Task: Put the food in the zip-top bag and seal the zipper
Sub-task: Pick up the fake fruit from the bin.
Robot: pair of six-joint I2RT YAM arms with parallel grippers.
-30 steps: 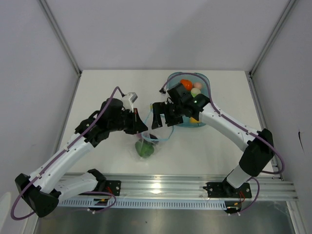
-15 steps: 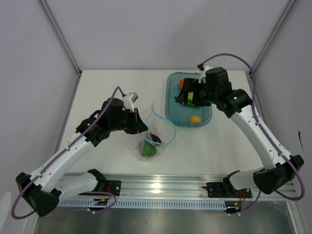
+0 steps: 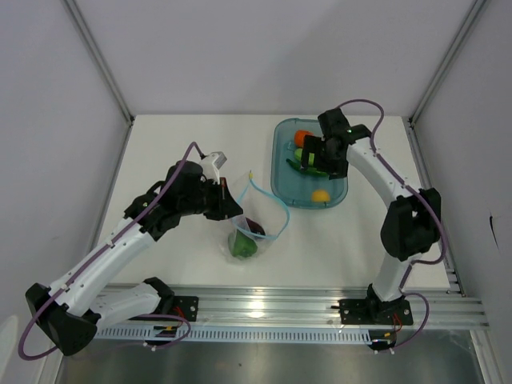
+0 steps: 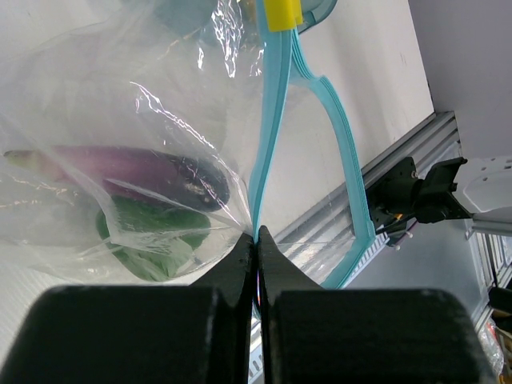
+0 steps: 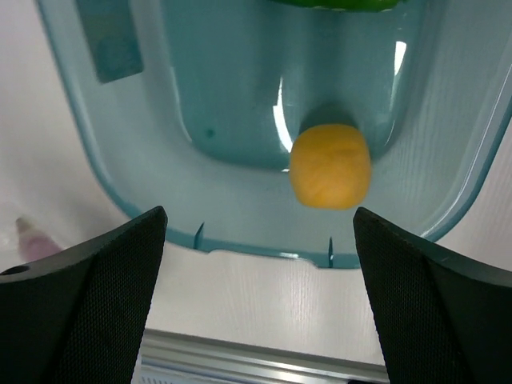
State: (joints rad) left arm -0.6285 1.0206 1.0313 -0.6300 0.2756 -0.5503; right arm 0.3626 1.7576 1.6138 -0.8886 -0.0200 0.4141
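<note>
teal translucent rounded tray (image 5: pixel 120 160) under the wide-spread right gripper (image 5: pixel 256 268); the small round yellow lemon (image 5: pixel 330 166) looks like the next pick

clear floppy zip-top bag (image 3: pixel 248 232) lies left of the tray with the purple eggplant (image 4: pixel 120 172) and green pepper (image 4: pixel 152 240) inside; its light-blue zipper strip (image 4: pixel 268 120) gapes unsealed; the left gripper (image 4: pixel 258 240) is clamped tight on the bag's mouth edge; the right jaws are parted and empty above the tray; to do this well, shift them until the lemon sits centred between them, drop straight down clear of the tray's near wall, then close gently, since a smooth round piece may squirt out
</note>
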